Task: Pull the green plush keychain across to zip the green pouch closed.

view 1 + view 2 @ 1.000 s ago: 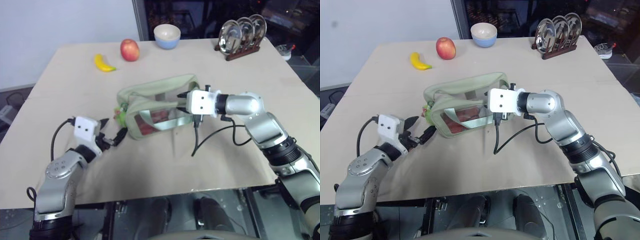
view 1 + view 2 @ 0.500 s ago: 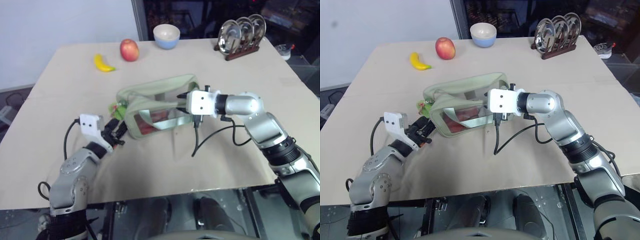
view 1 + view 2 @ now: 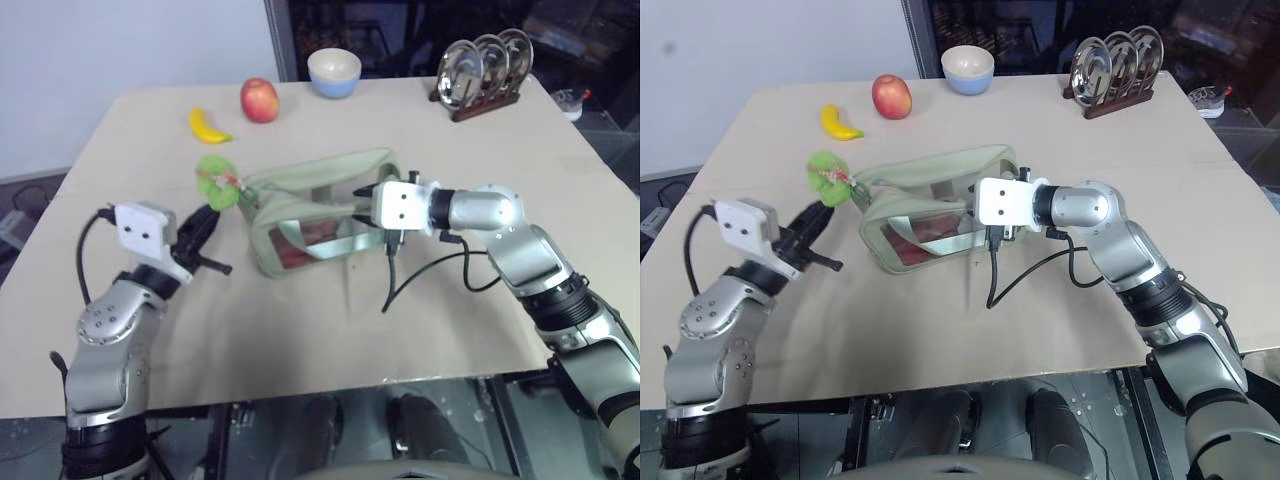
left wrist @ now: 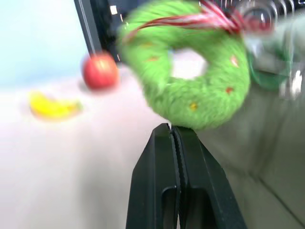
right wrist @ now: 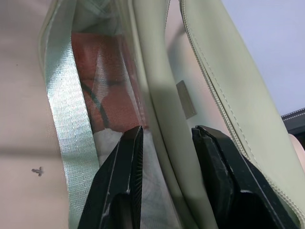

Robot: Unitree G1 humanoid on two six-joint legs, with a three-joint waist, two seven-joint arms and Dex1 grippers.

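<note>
The green pouch [image 3: 318, 215] lies near the middle of the worktop [image 3: 420, 330], its clear front panel toward the robot and red contents visible behind it. The green plush keychain [image 3: 214, 179] hangs in the air just beside the pouch's left end, raised above the worktop. In the left wrist view the left gripper [image 4: 174, 131] has its fingers [image 4: 160, 157] pressed fully together, with no gap between them, and the fuzzy ring of the keychain sits right at their tips; it looks pinched by only a small edge of the plush, though I cannot be sure how much is caught. The right gripper [image 3: 366, 208] is at the pouch's right end, and in the right wrist view its fingers [image 5: 125, 167] stand partly apart with the pouch's pale green rim between them, so it seems to steady the bag. To do this step well, I judge that the left arm should pull the keychain along the line of the zipper toward the right end, low and close to the top of the pouch, not upward, because an upward pull would only lift the bag. The pull should be slow and even, since so thin a grip on soft plush can slip. The right gripper should keep the far end firm, so that the zipper track stays stretched and straight.
</note>
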